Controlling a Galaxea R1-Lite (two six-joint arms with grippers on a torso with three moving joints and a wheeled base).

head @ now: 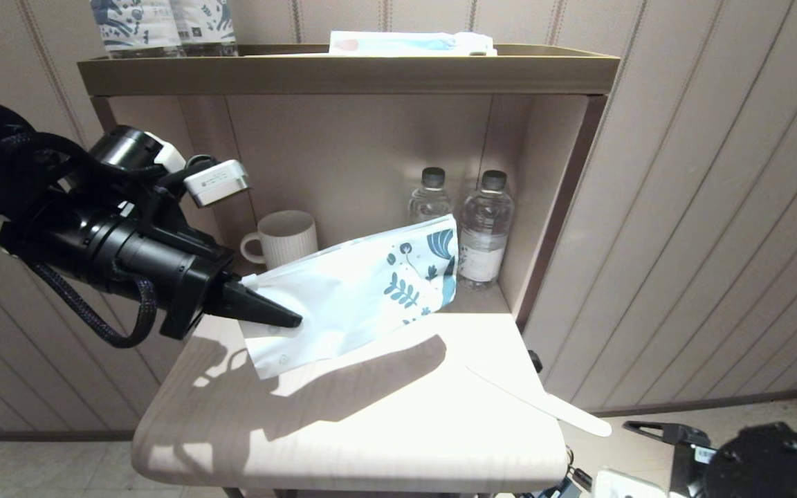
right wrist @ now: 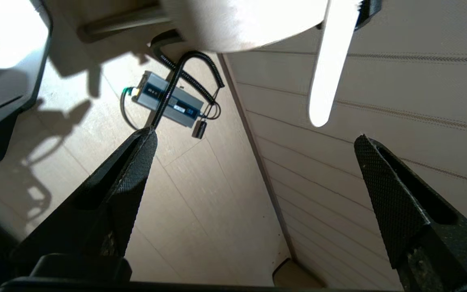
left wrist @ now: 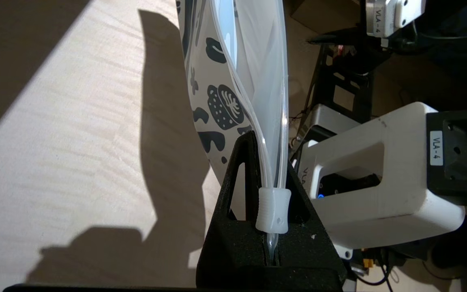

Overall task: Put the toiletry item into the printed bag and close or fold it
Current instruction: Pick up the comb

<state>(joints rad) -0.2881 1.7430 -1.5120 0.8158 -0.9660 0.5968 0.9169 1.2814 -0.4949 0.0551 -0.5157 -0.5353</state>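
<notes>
- Our left pincer (head: 286, 319) is closed on the printed bag (head: 357, 290), pinching its plain white end by the top-edge strip; in the left wrist view the fingers (left wrist: 239, 178) clamp the strip right at the small white slider (left wrist: 273, 211).
- The bag hangs lifted above the counter (head: 371, 443), tilted so that its leaf-and-flower end points up toward the back of the shelf unit. Its lower corner sits low over the counter; we cannot tell whether it touches.
- From the left wrist view the bag's mouth (left wrist: 253, 61) gapes open beyond the slider, the two clear walls parted.
- The toiletry item (head: 544, 402) lies flat at the counter's right front edge, well apart from the bag. Its narrow pointed end rests on the counter and its rounded wide tip overhangs the edge.
- Our right pincer (right wrist: 253, 140) sits low at the right, below the counter's edge, with its jaws spread wide and holding nothing. The stick's rounded tip (right wrist: 326, 77) shows just beyond and between its fingertips, not touching them.
- On the shelf behind the bag stand a ribbed white mug (head: 284, 238) and two clear water bottles (head: 485, 228).
</notes>
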